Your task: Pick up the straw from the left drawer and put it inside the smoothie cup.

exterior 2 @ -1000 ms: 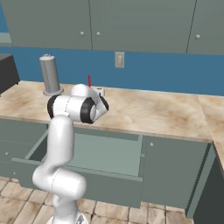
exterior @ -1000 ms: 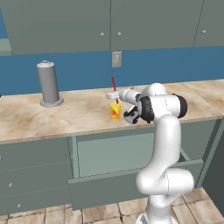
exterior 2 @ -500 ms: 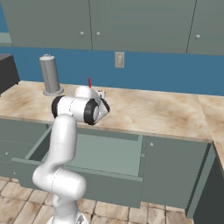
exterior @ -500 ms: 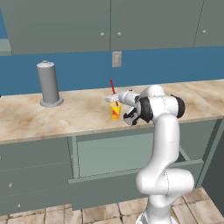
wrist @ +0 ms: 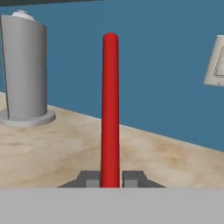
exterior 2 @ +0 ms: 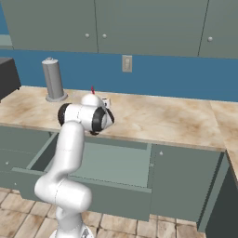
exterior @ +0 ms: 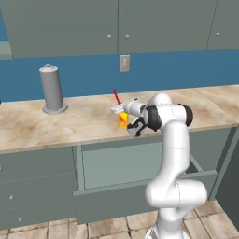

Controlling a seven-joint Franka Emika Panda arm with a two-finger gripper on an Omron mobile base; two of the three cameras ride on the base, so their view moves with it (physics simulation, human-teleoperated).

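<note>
The red straw (exterior: 115, 96) stands nearly upright, leaning slightly, over the counter. My gripper (exterior: 119, 110) is shut on its lower part. The yellow smoothie cup (exterior: 123, 120) sits on the counter right under the hand, partly covered by it. Whether the straw's lower end is inside the cup is hidden. In the hand view the straw (wrist: 110, 109) rises between my two fingertips (wrist: 91, 179) of the gripper (wrist: 110, 180). The straw's tip (exterior 2: 93, 89) pokes up behind the arm. The left drawer (exterior: 140, 193) hangs open below the counter edge.
A tall grey cylinder (exterior: 52, 89) on a round base stands at the counter's back left. A wall outlet (exterior: 124, 63) is on the blue backsplash. The open drawer's front (exterior 2: 93, 197) juts out beside the arm's base. Cabinets hang above.
The straw and the hand have come down a little toward the cup. The cup and drawer have stayed put.
</note>
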